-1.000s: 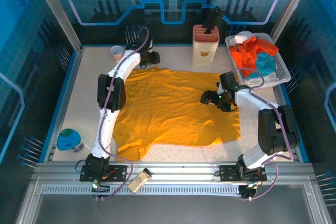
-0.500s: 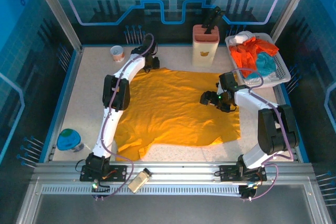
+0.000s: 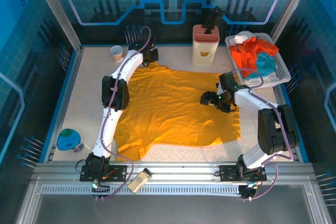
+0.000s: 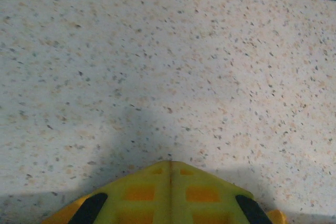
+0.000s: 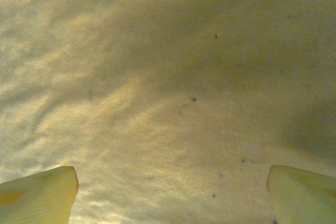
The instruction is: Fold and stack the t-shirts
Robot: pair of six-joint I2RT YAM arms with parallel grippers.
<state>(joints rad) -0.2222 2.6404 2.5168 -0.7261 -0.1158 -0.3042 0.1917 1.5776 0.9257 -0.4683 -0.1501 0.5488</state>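
A big yellow t-shirt [image 3: 173, 108] lies spread out flat in the middle of the table [image 3: 86, 103]. More shirts wait in a white basket [image 3: 284, 72] at the far right corner, an orange-red shirt [image 3: 247, 53] and a teal shirt [image 3: 265, 64], all crumpled up together.

The left gripper [image 3: 150, 57] is way out at the far left corner of the yellow t-shirt. Its two fingers [image 4: 142, 198] are pressed tight together with no gap at all. A little bit of yellow-orange cloth peeks out on each side of them, and the shirt corner comes up to a point right there. So I think it has the corner pinched, but the pinch itself is hidden under the fingers.

The right gripper [image 3: 211, 98] hangs over the right side of the shirt. Its fingers [image 5: 37, 192] are spread very wide and hold nothing. There is just wrinkly yellow cloth under them.

The shirt looks soft, thin and light. It will not break. It will flop and sag when lifted, and it can bunch up or slide on the smooth table. One pinch will not keep it flat, so I think two corners must be held at once. The best places to grab are the corners and edges, where fingers can get under the cloth. The flat middle is hard to pinch. I think the right gripper should go for the far right corner to match the left one.
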